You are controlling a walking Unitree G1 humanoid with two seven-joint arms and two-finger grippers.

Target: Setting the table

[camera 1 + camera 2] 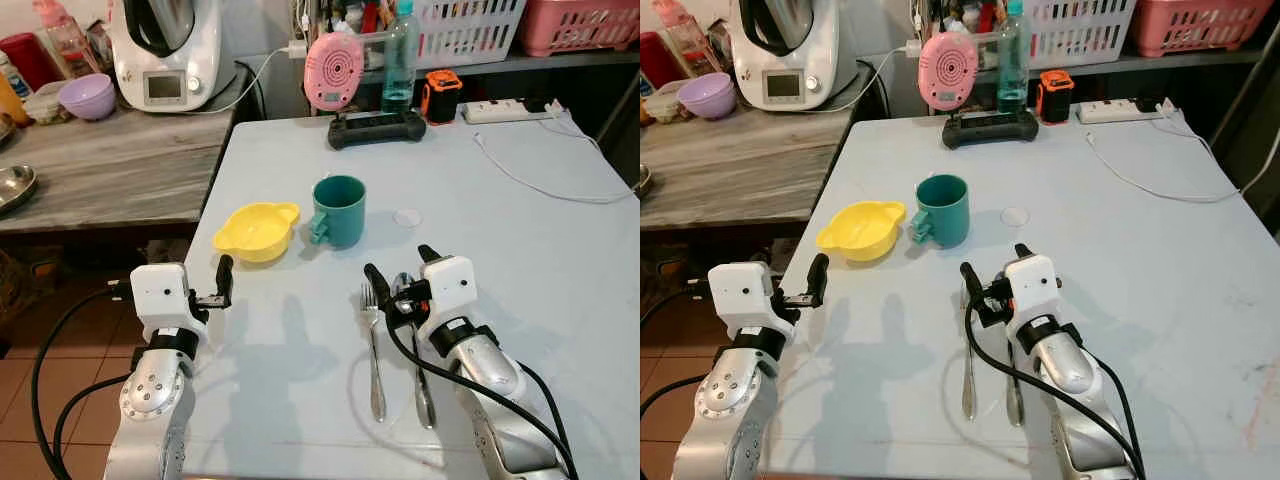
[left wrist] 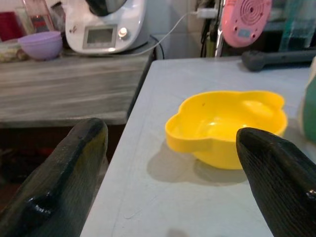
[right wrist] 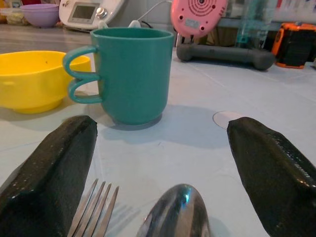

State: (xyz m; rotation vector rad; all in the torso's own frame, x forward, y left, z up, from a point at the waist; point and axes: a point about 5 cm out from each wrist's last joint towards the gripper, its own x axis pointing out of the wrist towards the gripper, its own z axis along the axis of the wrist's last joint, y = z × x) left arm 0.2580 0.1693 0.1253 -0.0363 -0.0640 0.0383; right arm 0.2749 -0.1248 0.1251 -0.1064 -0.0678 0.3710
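Note:
A yellow bowl [image 1: 257, 231] and a teal mug [image 1: 338, 210] stand side by side in the left part of the pale table [image 1: 520, 260]. Nearer to me, a fork [image 1: 373, 350] and a spoon [image 1: 418, 360] lie parallel, handles toward me. My right gripper [image 1: 400, 266] is open low over the fork's tines [image 3: 96, 207] and the spoon's bowl [image 3: 175, 212], with the mug [image 3: 131, 74] straight ahead of it. My left gripper [image 1: 180, 275] is open at the table's left edge, facing the yellow bowl [image 2: 227, 126], with nothing between its fingers [image 2: 64, 173].
A wooden counter [image 1: 110, 160] on the left carries a white kitchen machine [image 1: 165, 50] and a purple bowl [image 1: 88, 96]. At the table's far side are a pink device [image 1: 333, 70], a bottle [image 1: 398, 60], a black controller [image 1: 377, 129], a power strip [image 1: 495, 110] and a white cable [image 1: 540, 185]. A small clear disc [image 1: 407, 217] lies right of the mug.

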